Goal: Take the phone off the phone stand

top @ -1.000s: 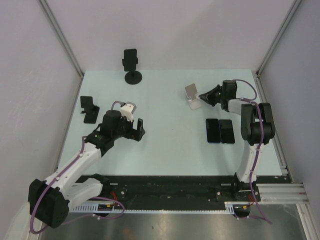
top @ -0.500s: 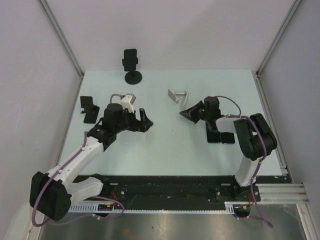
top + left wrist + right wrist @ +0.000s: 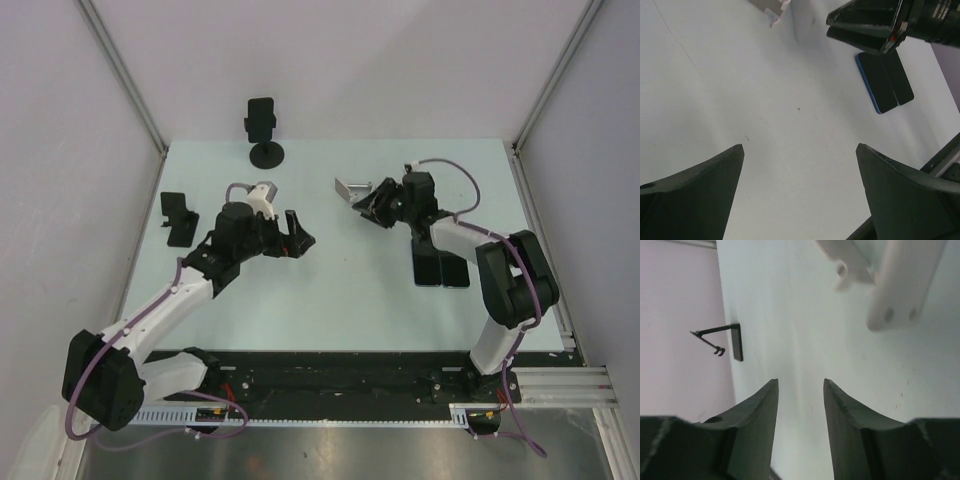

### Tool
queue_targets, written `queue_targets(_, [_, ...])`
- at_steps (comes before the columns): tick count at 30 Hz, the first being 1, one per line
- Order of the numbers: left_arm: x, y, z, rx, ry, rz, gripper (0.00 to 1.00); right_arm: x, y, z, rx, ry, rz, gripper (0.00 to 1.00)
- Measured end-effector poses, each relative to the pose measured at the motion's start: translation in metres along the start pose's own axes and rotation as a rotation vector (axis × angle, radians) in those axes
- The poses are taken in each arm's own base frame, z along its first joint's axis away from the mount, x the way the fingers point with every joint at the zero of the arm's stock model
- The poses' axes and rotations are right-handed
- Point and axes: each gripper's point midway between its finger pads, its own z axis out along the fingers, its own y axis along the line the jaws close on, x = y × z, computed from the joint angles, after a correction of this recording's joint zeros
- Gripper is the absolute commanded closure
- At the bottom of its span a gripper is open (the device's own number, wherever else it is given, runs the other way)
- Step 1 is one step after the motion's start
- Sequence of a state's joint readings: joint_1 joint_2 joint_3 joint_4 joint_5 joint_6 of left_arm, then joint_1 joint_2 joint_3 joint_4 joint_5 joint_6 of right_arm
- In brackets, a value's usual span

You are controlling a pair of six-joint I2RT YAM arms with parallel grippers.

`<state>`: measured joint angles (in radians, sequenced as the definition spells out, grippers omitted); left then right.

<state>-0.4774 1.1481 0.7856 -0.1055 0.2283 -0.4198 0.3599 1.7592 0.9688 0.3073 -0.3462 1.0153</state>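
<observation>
Our right gripper [image 3: 372, 207], fingers narrowly parted on nothing, has swung back beside the pale folding metal stand [image 3: 350, 188], which has slid leftward and tipped over within the last second; our left gripper [image 3: 293, 233], spread wide and empty, has crept rightward; the black phone [image 3: 261, 114] stays clipped in the black round-based stand [image 3: 266, 153] at the far edge, well apart from both, so we judge removal not begun.
</observation>
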Motion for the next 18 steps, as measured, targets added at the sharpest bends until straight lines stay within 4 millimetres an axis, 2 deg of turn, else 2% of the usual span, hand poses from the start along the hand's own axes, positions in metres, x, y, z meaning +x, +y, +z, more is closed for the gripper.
queue_targets(1, [-0.002,0.000,-0.002,-0.003,-0.011,0.003,0.00,-0.008,0.009,0.001,0.007,-0.011,-0.059,0.47])
queue_targets(5, [-0.006,-0.002,-0.011,0.001,-0.053,0.013,0.00,-0.040,0.035,-0.001,0.078,-0.083,-0.239,0.43])
queue_targets(10, [0.000,0.001,-0.021,-0.003,-0.070,0.015,0.00,-0.078,0.038,-0.002,0.247,-0.148,-0.375,0.41])
queue_targets(14, [0.004,0.003,-0.027,-0.009,-0.082,0.017,0.00,-0.096,0.016,0.018,0.386,-0.141,-0.426,0.42])
queue_targets(16, [0.004,0.002,-0.030,-0.006,-0.091,0.019,0.00,-0.098,0.000,0.029,0.442,-0.120,-0.436,0.44])
queue_targets(18, [0.002,0.001,-0.032,-0.003,-0.101,0.022,0.00,-0.092,-0.025,0.040,0.505,-0.081,-0.434,0.47])
